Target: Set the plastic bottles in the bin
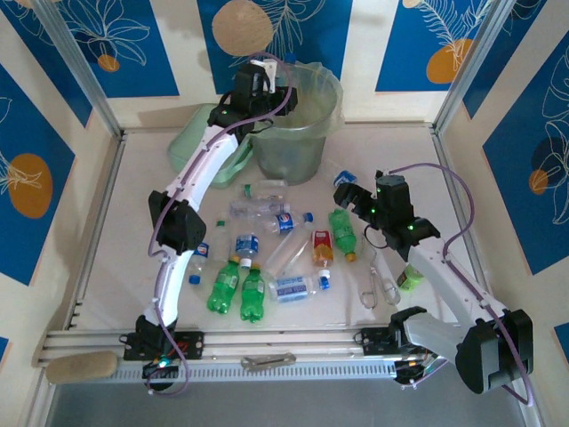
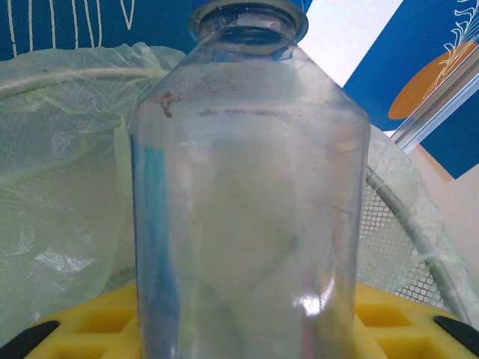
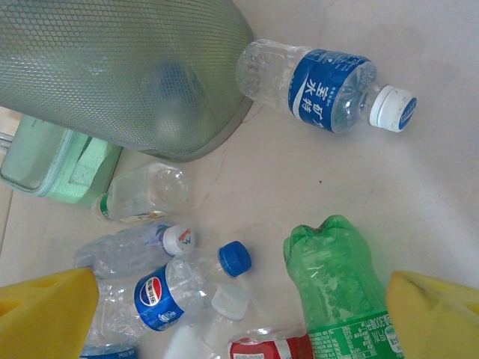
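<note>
My left gripper is raised over the rim of the pale-green bin and is shut on a clear plastic bottle. The bottle stands upright between the yellow fingers, with the bin's bag liner behind it. My right gripper hangs open over the table. A green bottle lies below it near the right finger, untouched. Several more bottles lie mid-table: two green ones, an orange one and clear blue-labelled ones.
A deep pale-green box lies left of the bin. A stubby lime-green item and metal tongs rest near the right arm. More tongs sit on the front rail. A clear blue-labelled bottle lies beside the bin's base.
</note>
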